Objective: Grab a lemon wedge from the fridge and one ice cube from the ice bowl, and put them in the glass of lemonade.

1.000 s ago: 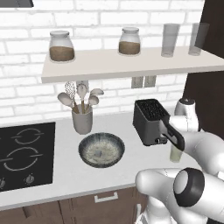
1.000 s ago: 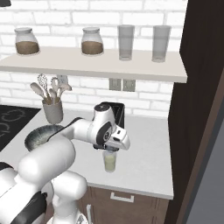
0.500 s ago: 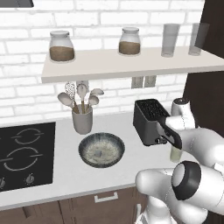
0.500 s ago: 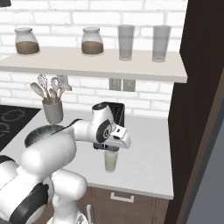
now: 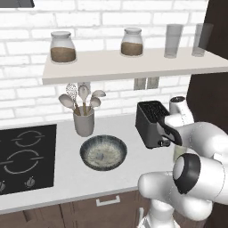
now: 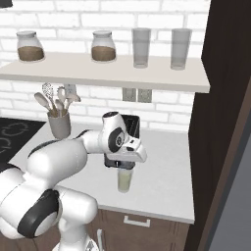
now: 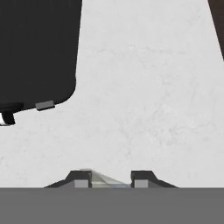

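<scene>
Our pincer (image 7: 111, 183) grips the ice cube (image 7: 105, 180) above the glass of lemonade (image 6: 125, 181); we judge it slippery, so hold its flat sides.

Speckled cream ice bowl (image 5: 103, 152) — black toaster (image 5: 151, 122).

- A white brick wall (image 5: 111, 18) backed the pale speckled counter (image 6: 162, 181).
- A pale shelf (image 5: 133, 62) ran along it.
- Dark brown cabinets (image 6: 225, 98) stood at the right.
- A black cooktop (image 5: 22, 151) sat at the left.
</scene>
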